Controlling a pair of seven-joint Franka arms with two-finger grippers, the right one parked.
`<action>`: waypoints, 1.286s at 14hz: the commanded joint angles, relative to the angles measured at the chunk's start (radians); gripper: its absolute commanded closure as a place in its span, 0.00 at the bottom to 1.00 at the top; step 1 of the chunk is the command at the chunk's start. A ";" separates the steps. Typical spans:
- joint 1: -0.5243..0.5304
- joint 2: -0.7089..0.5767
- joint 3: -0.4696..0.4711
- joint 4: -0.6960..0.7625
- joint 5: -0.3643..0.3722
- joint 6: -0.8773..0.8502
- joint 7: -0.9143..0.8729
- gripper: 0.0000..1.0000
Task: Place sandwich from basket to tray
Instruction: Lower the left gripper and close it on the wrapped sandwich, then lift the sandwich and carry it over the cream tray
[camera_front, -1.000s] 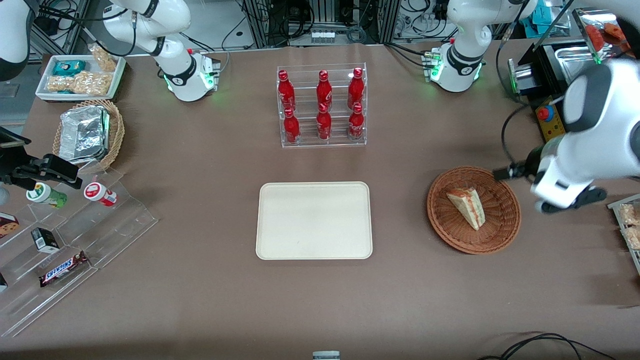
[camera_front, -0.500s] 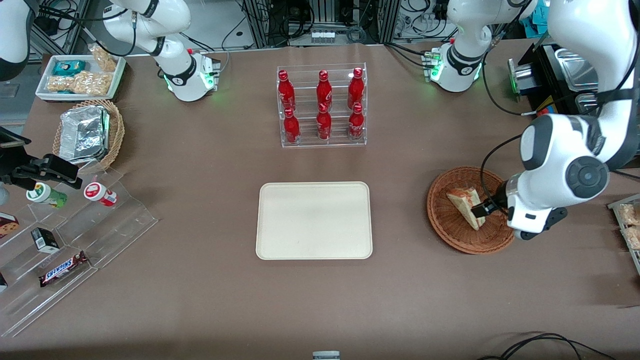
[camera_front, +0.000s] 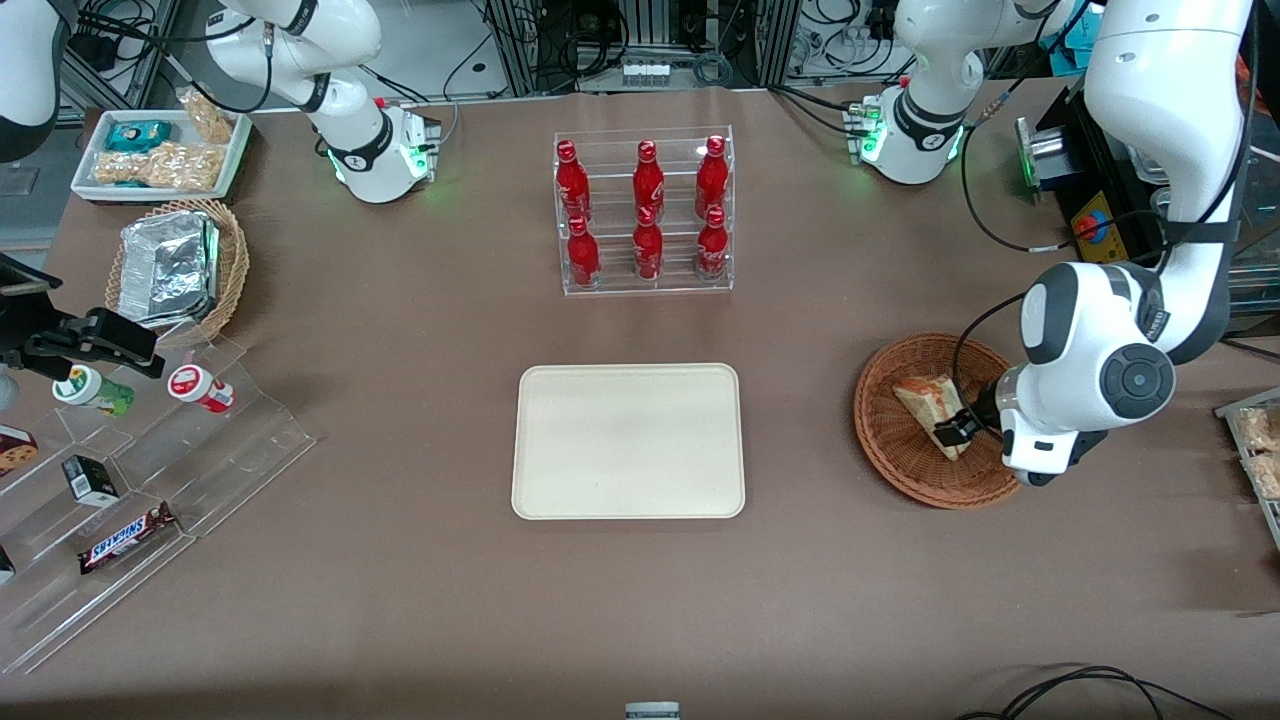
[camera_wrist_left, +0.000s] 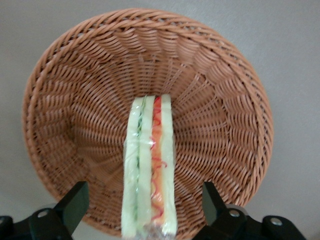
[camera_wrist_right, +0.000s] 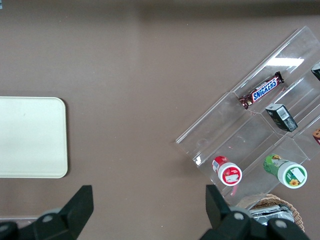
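- Tray (camera_front: 628, 441): bare, mid-table, well apart from the basket.
- Basket (camera_front: 900, 440): toward the working arm's end; holds the sandwich (camera_wrist_left: 149, 170), lying on its side, filling edge up.
- Gripper (camera_wrist_left: 145, 212): above the basket, fingers spread, astride the wedge, not yet touching.
- Advice: centre the bread faces between the fingers, lower, close gently, lift straight up.

The basket (camera_wrist_left: 220, 100) was of rough woven wicker, reddish-brown and matt, and the sandwich (camera_wrist_left: 149, 165) in it had a thin glossy clear film over its soft pale bread. The gripper (camera_wrist_left: 145, 210), over the basket with its fingers (camera_wrist_left: 75, 202) spread on both sides of the sandwich, looked like matt black plastic. The tray (camera_front: 628, 441) was smooth and cream-coloured with a dull finish, on a matt brown table (camera_front: 420, 600).
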 joint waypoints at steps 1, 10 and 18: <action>0.000 0.011 -0.001 -0.023 -0.015 0.058 -0.017 0.00; -0.001 0.024 -0.001 -0.163 -0.012 0.221 -0.136 0.39; -0.043 -0.049 -0.027 -0.091 0.002 0.052 -0.191 0.92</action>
